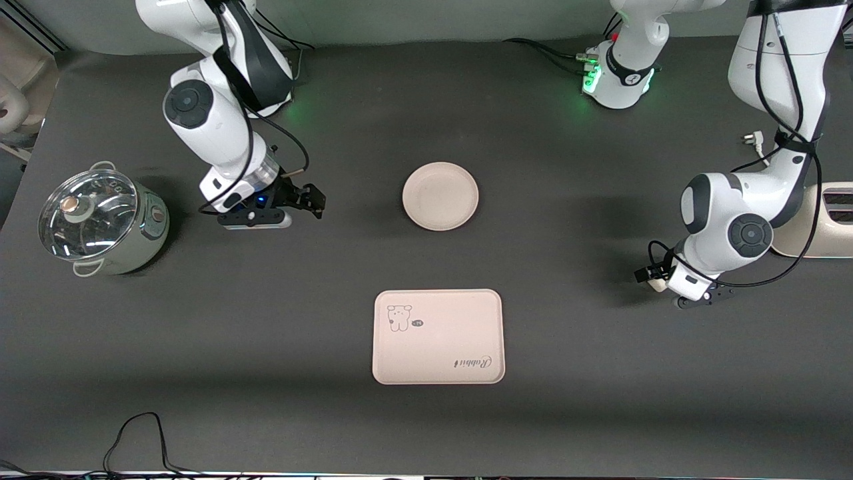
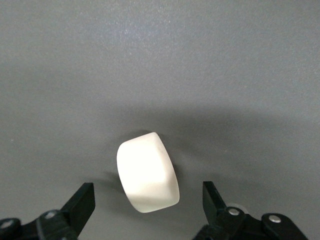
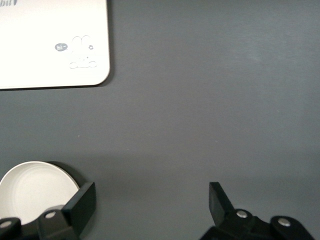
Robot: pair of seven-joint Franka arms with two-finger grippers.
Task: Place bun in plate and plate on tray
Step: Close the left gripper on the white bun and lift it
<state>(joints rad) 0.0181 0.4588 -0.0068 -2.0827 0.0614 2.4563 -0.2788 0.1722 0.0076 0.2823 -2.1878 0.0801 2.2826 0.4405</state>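
The bun (image 2: 147,172), a small off-white lump, lies on the dark table toward the left arm's end; in the front view it barely shows (image 1: 657,285) under the left hand. My left gripper (image 1: 648,275) is open low over it, a finger on either side, neither touching it (image 2: 148,194). The round cream plate (image 1: 440,196) lies empty mid-table. The rectangular tray (image 1: 438,337) with the rabbit print lies nearer the front camera than the plate. My right gripper (image 1: 312,200) is open and empty beside the plate; its wrist view (image 3: 152,200) shows the plate's rim (image 3: 35,187) and a tray corner (image 3: 60,50).
A pale green pot with a glass lid (image 1: 100,223) stands at the right arm's end of the table. A cream appliance (image 1: 826,223) sits at the left arm's end, with a white plug (image 1: 753,139) farther from the front camera. A black cable (image 1: 140,433) loops at the near edge.
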